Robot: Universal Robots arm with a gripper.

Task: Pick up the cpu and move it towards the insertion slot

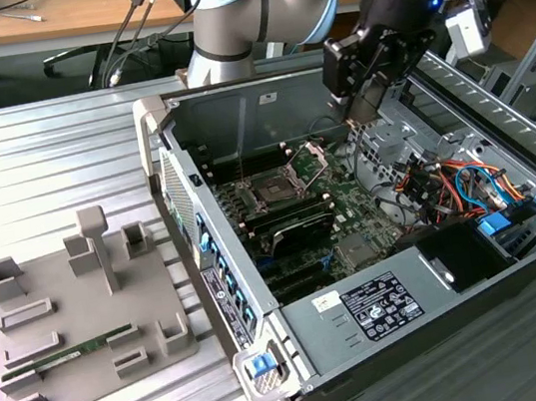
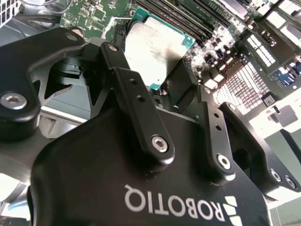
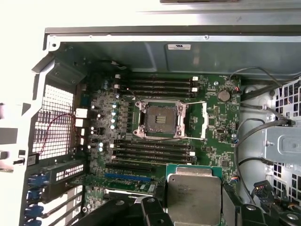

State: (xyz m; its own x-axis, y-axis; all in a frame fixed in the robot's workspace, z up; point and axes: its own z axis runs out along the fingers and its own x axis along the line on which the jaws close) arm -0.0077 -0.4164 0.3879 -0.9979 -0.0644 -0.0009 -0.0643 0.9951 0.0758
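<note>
My claw (image 2: 162, 87) is clamped on the cpu (image 2: 153, 52), its two black fingers (image 2: 136, 101) pinching opposite edges, the silvery lid standing clear between them in the upper middle of the second wrist view; in the first wrist view the same chip (image 3: 194, 197) sits at the lower middle of the frame, lifted off the board and roughly level, as far as I can judge.

Beyond it lie the long black memory slots (image 3: 153, 149), a band across the middle of that frame; I judge that the chip must pass over them without dipping, since its underside is the delicate part.

Farther on, just above the centre, is the insertion slot (image 3: 160, 118), a dark square in a silver frame with its metal bracket (image 3: 205, 120) swung open beside it; the socket looks bare. To do this well I should travel slowly, keep the chip flat and keep my grip even.

In the exterior view my claw (image 1: 367, 105) hangs over the open computer case (image 1: 234, 105), upper right of centre.
</note>
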